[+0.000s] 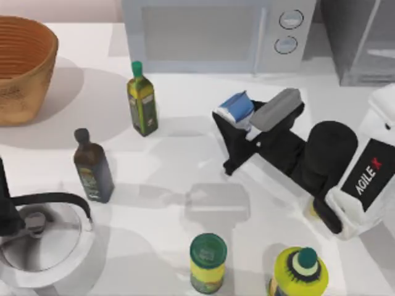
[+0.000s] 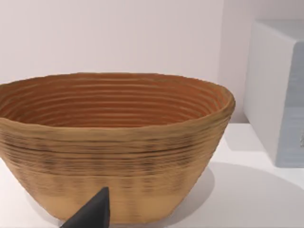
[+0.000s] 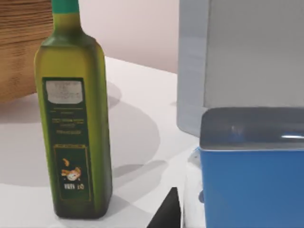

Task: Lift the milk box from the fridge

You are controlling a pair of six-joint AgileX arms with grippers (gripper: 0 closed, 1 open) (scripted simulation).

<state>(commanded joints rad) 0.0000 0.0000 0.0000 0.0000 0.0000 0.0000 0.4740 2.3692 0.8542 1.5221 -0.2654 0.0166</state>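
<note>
**Top view: our right gripper closed around the milk box in front of the microwave**

Top view puts our right arm (image 1: 370, 179) reaching in from the 3 o'clock side of the table (image 1: 179, 166). Our right gripper (image 1: 237, 126) sits just past the table's centre toward 1 o'clock, its two black fingers set on either side of the milk box (image 1: 236, 109), gripping it. The blue and white carton is just in front of the white microwave (image 1: 216, 34), and well apart from the grey fridge (image 1: 364, 37) at the far 1 o'clock corner.

The right wrist view has the carton's blue side (image 3: 251, 185) close up, with a green-capped olive oil bottle (image 3: 76, 123) standing upright beside it.

Our left arm (image 1: 9, 203) is parked at the 8 o'clock edge; we cannot tell how its fingers stand. Its wrist camera faces the woven basket (image 2: 114, 142) at 10 o'clock.

A dark bottle (image 1: 92, 165) stands at 9 o'clock, a green-lidded can (image 1: 207, 262) at 6 o'clock, and a yellow bottle (image 1: 299, 271) at 5 o'clock.
</note>
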